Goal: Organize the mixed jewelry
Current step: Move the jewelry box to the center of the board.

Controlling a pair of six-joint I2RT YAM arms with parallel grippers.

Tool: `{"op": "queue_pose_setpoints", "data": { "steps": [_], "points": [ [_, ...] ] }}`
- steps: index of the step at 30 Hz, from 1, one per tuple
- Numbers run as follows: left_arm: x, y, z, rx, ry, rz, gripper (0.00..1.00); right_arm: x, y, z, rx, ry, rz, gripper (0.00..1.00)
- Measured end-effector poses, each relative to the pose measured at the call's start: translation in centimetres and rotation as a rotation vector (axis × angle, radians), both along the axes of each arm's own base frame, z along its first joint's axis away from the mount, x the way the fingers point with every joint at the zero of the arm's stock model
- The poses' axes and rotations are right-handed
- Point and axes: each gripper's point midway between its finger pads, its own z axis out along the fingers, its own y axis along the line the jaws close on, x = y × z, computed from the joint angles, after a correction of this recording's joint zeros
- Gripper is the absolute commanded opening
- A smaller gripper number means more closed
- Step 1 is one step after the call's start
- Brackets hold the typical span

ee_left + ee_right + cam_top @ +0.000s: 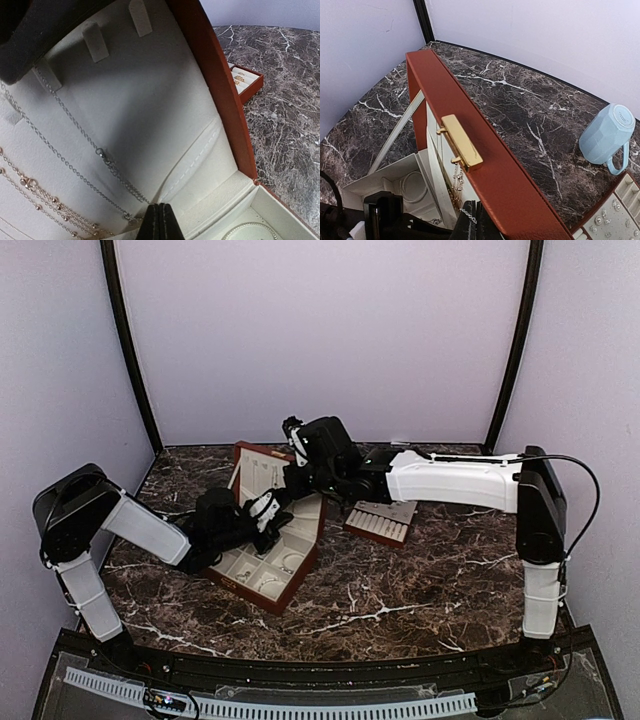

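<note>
Silver chain point(102, 153) hangs in two thin strands down the cream lining of the lid point(150, 100), which stands upright at the back of the reddish-brown box point(303, 565) left of centre on the marble table point(420, 590). Gold beaded chains point(40, 200) hang beside it at the lower left of the left wrist view. The left gripper point(158, 220) sits at the bottom edge of that view with its fingers pressed together, right where the silver strands end. Whether a link is nipped between them I cannot tell. A bracelet hoop point(249, 226) lies in the compartment at the lower right.

The right gripper point(475, 224) is also pressed together, low in its view, against the lid's top edge just below the gold clasp point(460, 142). A fine chain runs to its tips, but any hold on it is unclear. A pale blue mug point(605, 134) stands upside down at the right. Below it, small studs point(602, 220) sit in the cream slotted tray point(626, 186).
</note>
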Motion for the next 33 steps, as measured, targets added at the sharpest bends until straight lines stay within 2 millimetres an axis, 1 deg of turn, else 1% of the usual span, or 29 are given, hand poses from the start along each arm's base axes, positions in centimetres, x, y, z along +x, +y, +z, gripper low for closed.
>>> {"op": "queue_pose_setpoints", "data": {
  "steps": [7, 13, 19, 22, 23, 27, 33],
  "points": [
    [-0.5, -2.1, 0.0, -0.024, 0.028, -0.005, 0.0, -0.4, -1.7, 0.0, -0.01, 0.012, -0.013, 0.0],
    [-1.9, -4.1, 0.2, -0.039, 0.044, -0.016, 0.0, -1.5, -3.3, 0.1, -0.014, 0.03, -0.012, 0.0],
    [-2.3, -4.5, 0.3, -0.037, 0.04, -0.006, 0.0, -2.1, -3.9, -0.1, -0.003, 0.043, -0.014, 0.0],
    [-2.3, -4.5, 0.3, -0.037, 0.041, -0.004, 0.1, -2.1, -4.0, -0.3, 0.002, 0.049, -0.019, 0.0],
    [-2.3, -4.5, 0.3, -0.039, 0.04, -0.004, 0.12, -2.2, -4.0, -0.4, 0.001, 0.05, -0.02, 0.0],
    [-2.3, -4.5, 0.4, -0.051, 0.044, -0.002, 0.25, -2.2, -4.0, -0.5, 0.007, 0.055, -0.023, 0.0],
    [-3.1, -3.6, 1.2, -0.079, 0.056, 0.005, 0.34, -2.4, -3.4, 0.0, 0.038, 0.052, -0.01, 0.0]
  ]
}}
